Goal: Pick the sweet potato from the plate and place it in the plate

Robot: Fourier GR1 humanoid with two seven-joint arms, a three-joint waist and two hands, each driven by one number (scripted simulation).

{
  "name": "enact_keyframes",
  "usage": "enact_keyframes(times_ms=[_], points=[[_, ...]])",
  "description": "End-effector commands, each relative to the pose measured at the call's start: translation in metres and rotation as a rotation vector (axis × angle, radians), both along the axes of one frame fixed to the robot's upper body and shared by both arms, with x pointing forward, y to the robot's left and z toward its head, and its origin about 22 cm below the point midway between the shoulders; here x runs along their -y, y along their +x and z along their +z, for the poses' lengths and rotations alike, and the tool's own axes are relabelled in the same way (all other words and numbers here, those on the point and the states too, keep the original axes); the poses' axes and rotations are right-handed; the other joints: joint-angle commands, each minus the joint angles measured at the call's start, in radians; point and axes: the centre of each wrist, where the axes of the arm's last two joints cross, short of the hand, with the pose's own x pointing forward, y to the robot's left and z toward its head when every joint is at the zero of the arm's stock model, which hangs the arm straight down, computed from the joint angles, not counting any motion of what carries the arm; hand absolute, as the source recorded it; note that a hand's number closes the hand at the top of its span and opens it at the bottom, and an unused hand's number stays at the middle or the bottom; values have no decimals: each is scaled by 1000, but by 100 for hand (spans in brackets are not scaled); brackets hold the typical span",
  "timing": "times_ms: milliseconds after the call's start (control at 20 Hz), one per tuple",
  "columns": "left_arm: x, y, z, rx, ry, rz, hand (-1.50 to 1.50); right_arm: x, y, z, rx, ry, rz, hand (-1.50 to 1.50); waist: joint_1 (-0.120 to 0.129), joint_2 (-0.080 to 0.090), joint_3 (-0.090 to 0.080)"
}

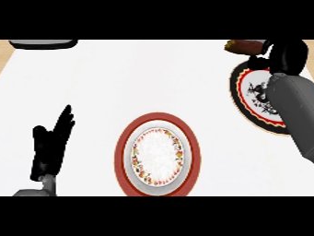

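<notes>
The left hand (50,145) rests open, fingers up, left of the red-rimmed plate (127,138), which holds nothing. Far right, the right hand (283,54) curls round the sweet potato (244,45), just above the black-rimmed plate (243,80). Pickup looks done; carrying and placing remain.

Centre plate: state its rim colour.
Red-brown rim on the centre plate, white middle ringed with small speckles; head view.

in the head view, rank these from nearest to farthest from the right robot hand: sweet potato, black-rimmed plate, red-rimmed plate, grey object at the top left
1. Sweet potato, at the right robot hand, top right; contact unclear.
2. Black-rimmed plate, just below that hand, right side.
3. Red-rimmed plate, centre bottom.
4. Grey object, top left edge.
</notes>
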Motion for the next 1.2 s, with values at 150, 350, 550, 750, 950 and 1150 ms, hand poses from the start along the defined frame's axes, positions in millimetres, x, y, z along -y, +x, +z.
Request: enact_keyframes(times_ms=[150, 350, 550, 750, 950, 1150], points=[[-13, 13, 5, 0, -5, -11, 0, 47, -16, 0, -65, 8, -65, 150, 11, 6, 0], [27, 9, 13, 9, -2, -43, 0, 78, -18, -31, -141, 16, -114, 150, 35, 14, 2], [10, 14, -3, 25, -7, -28, 0, 93, -26, -44, -267, 120, -57, 150, 36, 18, 2], [14, 13, -3, 24, 2, -28, 0, 112, -24, -29, -390, 246, -5, 150, 41, 18, 2], [25, 13, 6, 3, -6, -38, 0, 134, -45, -60, -499, 275, -4, -150, 45, 18, 3], [5, 11, 3, 19, 14, -31, 0, 143, -48, -55, -435, 252, 131, -150, 45, 18, 3]])
